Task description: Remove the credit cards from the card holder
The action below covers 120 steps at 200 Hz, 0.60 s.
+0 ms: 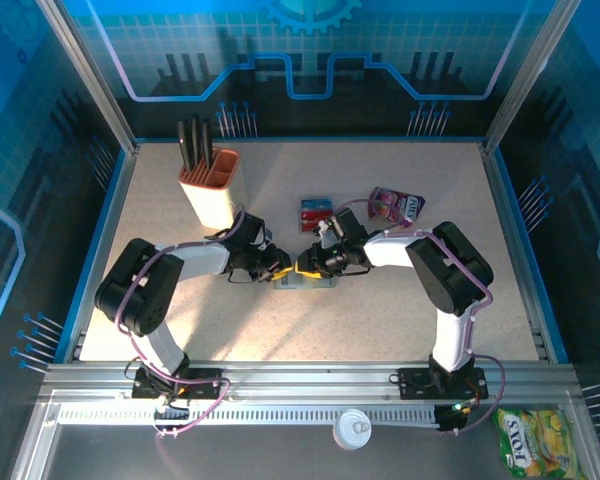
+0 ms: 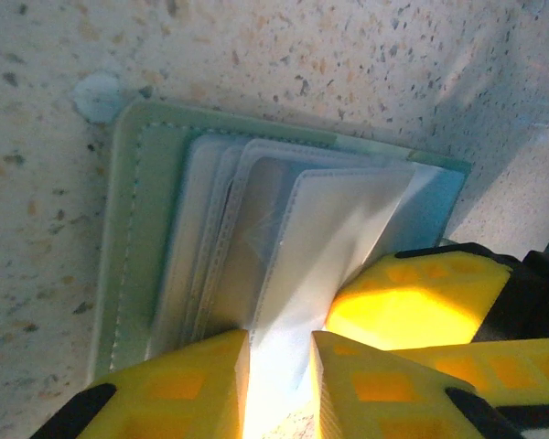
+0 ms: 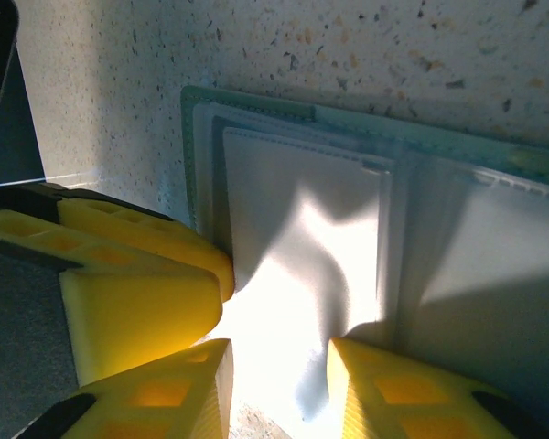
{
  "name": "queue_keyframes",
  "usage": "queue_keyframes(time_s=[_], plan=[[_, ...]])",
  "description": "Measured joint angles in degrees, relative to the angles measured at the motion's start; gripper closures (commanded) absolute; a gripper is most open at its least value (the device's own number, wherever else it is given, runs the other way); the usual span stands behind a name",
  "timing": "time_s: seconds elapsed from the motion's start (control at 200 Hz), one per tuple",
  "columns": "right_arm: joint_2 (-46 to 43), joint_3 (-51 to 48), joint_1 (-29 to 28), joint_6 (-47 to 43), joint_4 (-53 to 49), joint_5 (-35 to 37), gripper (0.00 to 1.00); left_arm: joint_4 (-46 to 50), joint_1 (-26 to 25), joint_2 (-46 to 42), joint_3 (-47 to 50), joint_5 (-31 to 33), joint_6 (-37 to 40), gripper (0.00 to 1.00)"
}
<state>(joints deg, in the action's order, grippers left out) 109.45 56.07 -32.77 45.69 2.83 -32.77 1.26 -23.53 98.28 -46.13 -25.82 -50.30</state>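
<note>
You had the small flat grey-green folding card holder (image 1: 308, 283) lying open near the middle of the speckled beige worktop (image 1: 400, 320), with both arms meeting over it. The left tool (image 2: 279, 389) sat at the holder's left side. Its yellow fingers (image 2: 197, 389) stood narrowly apart with a clear plastic sleeve (image 2: 334, 229) lifted between them; you couldn't tell whether it was actually pinched. The right tool (image 3: 279, 398) had its fingers (image 3: 398, 398) spread wider, straddling a sleeve's edge, not clamped. The two tools were just beside each other, and whether they touched was unclear. The holder's sleeves were fanned out. The thin red-and-blue plastic credit cards (image 1: 317, 213) lay flat on the worktop, apart from the holder, toward the far edge. A crinkly pink pouch (image 1: 395, 203) lay near them, on the right-edge side. An orange-and-cream knife block with black-handled knives stood toward the far left corner.
</note>
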Motion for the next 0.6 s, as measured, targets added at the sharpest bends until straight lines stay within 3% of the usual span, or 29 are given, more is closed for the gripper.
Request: queue_keyframes(time_s=[0.34,0.6], plan=[[0.00,-0.59,0.24,0.48,1.20,-0.70,0.66,-2.29,0.00,1.33,-0.13,-1.20,-1.29,0.84],[0.00,-0.63,0.22,0.68,1.03,-0.26,0.69,-2.01,0.00,1.22,-0.46,-1.16,-1.09,0.72]])
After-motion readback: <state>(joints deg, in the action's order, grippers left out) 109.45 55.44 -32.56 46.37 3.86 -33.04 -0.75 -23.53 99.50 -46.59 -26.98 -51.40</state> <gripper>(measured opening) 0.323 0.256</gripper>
